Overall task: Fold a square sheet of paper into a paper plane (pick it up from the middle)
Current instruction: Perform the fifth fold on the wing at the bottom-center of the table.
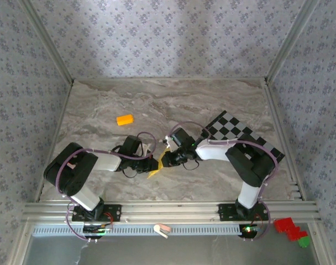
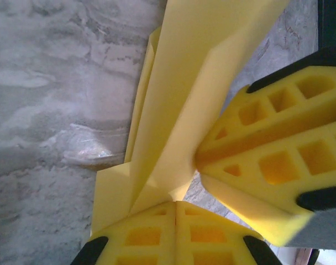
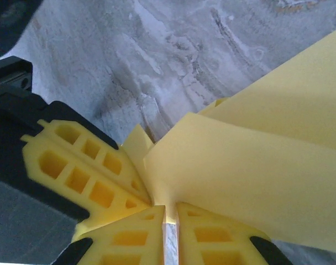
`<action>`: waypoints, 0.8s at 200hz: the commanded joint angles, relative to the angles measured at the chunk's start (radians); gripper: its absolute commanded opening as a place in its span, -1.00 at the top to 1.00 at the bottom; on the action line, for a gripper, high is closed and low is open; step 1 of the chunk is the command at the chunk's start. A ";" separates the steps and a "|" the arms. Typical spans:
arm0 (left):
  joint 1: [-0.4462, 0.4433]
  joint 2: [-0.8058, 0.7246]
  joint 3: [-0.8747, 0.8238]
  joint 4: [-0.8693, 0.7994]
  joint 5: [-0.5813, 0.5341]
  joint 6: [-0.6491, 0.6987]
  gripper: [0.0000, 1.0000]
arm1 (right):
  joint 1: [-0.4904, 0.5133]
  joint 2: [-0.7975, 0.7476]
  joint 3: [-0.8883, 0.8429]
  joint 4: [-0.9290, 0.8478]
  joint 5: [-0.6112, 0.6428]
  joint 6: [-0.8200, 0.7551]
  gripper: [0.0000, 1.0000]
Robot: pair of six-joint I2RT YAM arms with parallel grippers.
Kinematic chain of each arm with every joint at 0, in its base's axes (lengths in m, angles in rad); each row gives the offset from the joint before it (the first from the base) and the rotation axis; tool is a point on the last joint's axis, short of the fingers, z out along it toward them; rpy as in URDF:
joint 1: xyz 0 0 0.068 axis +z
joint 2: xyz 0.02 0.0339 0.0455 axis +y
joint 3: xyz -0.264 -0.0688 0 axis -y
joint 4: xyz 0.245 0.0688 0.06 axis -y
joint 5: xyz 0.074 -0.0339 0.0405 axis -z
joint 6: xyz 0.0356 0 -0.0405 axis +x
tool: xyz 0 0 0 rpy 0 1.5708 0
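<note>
Over the desk (image 1: 101,105), my left end effector (image 2: 175,205) gripped the paper (image 2: 173,94) mid-fold, with my right end effector part open at it; creasing looked next.

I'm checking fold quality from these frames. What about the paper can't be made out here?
Top view: the paper is mostly covered by the left gripper and right gripper, so its outline is hidden.
Left wrist view: its far end is cut off by the top edge.
Right wrist view: it runs off the right edge, and the grippers hide the pinched part.
</note>
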 commanded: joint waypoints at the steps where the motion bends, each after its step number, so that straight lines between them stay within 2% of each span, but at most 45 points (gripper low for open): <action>1: 0.003 0.058 -0.056 -0.165 -0.112 0.021 1.00 | 0.004 0.028 0.031 0.012 -0.023 0.012 0.72; 160: 0.014 0.107 -0.061 -0.213 -0.141 0.052 1.00 | -0.172 0.081 0.053 -0.171 0.049 -0.035 0.77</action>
